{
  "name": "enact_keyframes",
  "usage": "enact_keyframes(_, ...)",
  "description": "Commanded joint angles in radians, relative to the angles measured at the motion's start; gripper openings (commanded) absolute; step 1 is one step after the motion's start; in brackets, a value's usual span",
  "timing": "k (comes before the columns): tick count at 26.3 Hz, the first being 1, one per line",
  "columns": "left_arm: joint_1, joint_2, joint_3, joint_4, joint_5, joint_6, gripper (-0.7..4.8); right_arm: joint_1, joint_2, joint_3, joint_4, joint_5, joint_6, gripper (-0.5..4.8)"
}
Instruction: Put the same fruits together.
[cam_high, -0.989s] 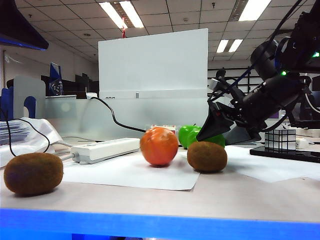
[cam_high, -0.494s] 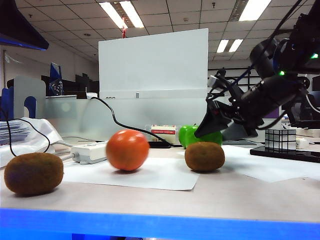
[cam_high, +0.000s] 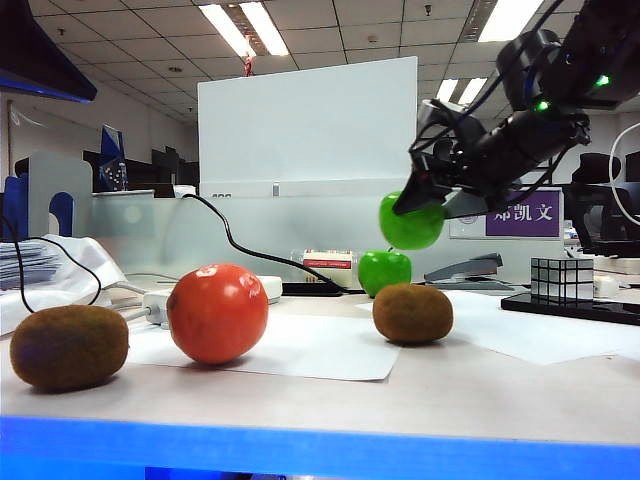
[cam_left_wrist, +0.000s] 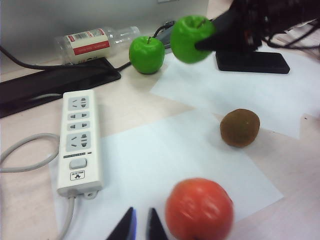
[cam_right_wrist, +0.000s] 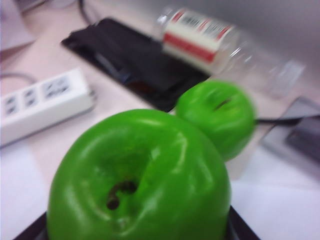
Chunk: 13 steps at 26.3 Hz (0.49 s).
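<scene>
My right gripper (cam_high: 408, 212) is shut on a shiny green apple (cam_high: 414, 226) and holds it in the air at the back right. In the right wrist view that apple (cam_right_wrist: 140, 175) fills the space between the dark fingers. A second green apple (cam_high: 384, 272) stands on the table just below and behind it. In front of that apple a brown kiwi (cam_high: 412, 313) lies on white paper. Another kiwi (cam_high: 68, 347) rests at the front left. The orange-red fruit (cam_high: 217, 313) sits left of centre, well below and to one side of my left gripper (cam_left_wrist: 141, 227), which is shut and empty.
A white power strip (cam_left_wrist: 79, 142) with its cable lies left of the paper sheet (cam_left_wrist: 165, 150). Behind it are a black mat (cam_left_wrist: 55, 82) and a lying plastic bottle (cam_left_wrist: 95, 42). At the right a mirrored cube (cam_high: 560, 279) stands on a black base. A white board (cam_high: 305, 150) closes the back.
My right gripper has risen with the green apple, lifting it off the table. The orange-red fruit has rolled left and toward the front. The left gripper has stayed still.
</scene>
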Motion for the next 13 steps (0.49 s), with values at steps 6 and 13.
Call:
enact_keyframes(6, 0.0, -0.002, 0.006, -0.013, 0.007, 0.0, 0.47, -0.093, 0.132, 0.126, 0.019, -0.005, 0.001, -0.07)
enact_keyframes(13, 0.0, -0.002, 0.005, -0.018, 0.007, 0.0, 0.49, -0.099, 0.209, 0.215, 0.001, -0.035, 0.004, -0.07)
